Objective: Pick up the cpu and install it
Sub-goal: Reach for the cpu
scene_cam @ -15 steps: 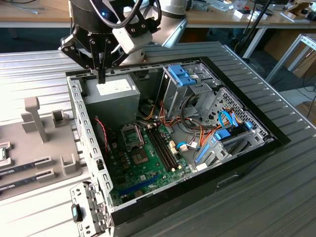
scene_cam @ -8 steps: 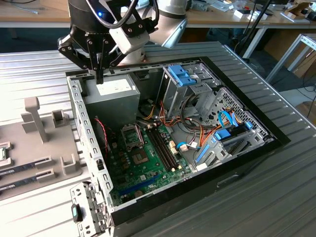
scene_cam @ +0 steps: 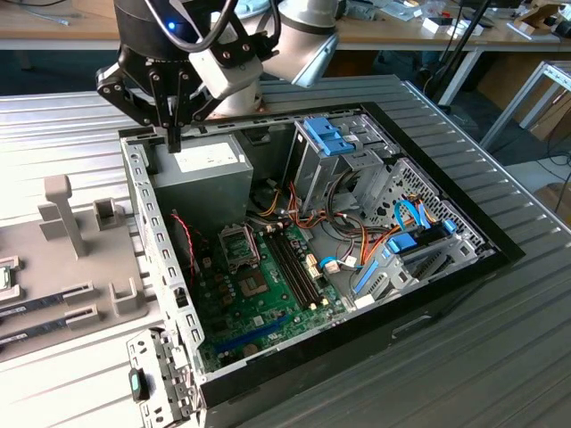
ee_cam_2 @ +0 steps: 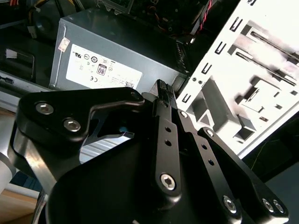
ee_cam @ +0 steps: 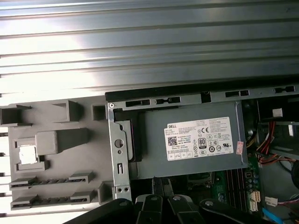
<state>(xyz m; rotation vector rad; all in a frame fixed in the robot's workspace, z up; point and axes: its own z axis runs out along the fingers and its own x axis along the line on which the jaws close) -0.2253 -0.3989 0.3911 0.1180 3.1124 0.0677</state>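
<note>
The cpu (ee_cam: 27, 154), a small pale metal square, lies in a pocket of the grey holder tray (ee_cam: 60, 140) outside the computer case. My gripper (scene_cam: 174, 141) hangs over the case's back corner, above the grey power-supply box (scene_cam: 201, 174), well to the exterior view's right of the tray (scene_cam: 85, 254). Both wrist views show the black fingers pressed together with nothing between them, gripper (ee_cam_2: 164, 87) and gripper (ee_cam: 162, 185). On the green motherboard, the socket (scene_cam: 239, 242) stands with its frame open.
Two memory sticks (ee_cam: 46, 179) lie in the tray's slots. The case's perforated side wall (scene_cam: 147, 214) rises between tray and motherboard. A drive cage with blue clips (scene_cam: 328, 143) and bundles of cables (scene_cam: 393, 241) fill the case's far side. Ribbed metal table (scene_cam: 500, 357) all round.
</note>
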